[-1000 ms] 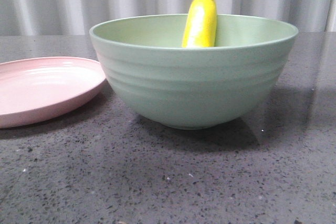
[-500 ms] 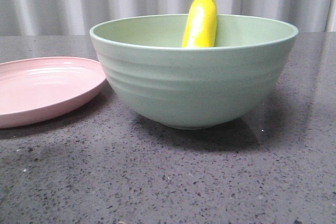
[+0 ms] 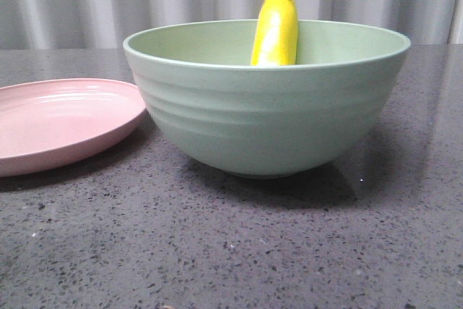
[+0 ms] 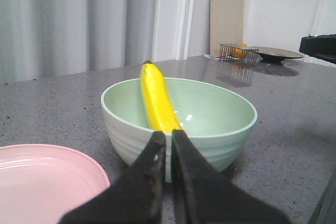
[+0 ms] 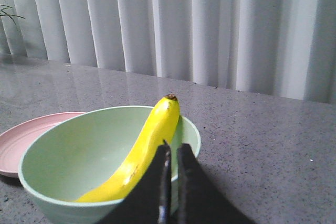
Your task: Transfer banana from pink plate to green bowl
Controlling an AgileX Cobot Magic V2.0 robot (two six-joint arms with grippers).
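The yellow banana (image 3: 275, 28) leans inside the green bowl (image 3: 266, 117), its dark tip sticking up above the far rim. The banana (image 4: 155, 103) and bowl (image 4: 220, 140) also show in the left wrist view, and the banana (image 5: 142, 153) and bowl (image 5: 73, 150) in the right wrist view. The pink plate (image 3: 61, 122) lies empty left of the bowl, almost touching it. My left gripper (image 4: 168, 136) is shut and empty, back from the bowl's near side. My right gripper (image 5: 173, 149) is shut and empty, beside the bowl. Neither gripper shows in the front view.
Dark speckled countertop (image 3: 239, 251) all round. Grey curtain behind. Far off in the left wrist view stand a wire rack (image 4: 237, 52) and a dark round plate (image 4: 278, 53).
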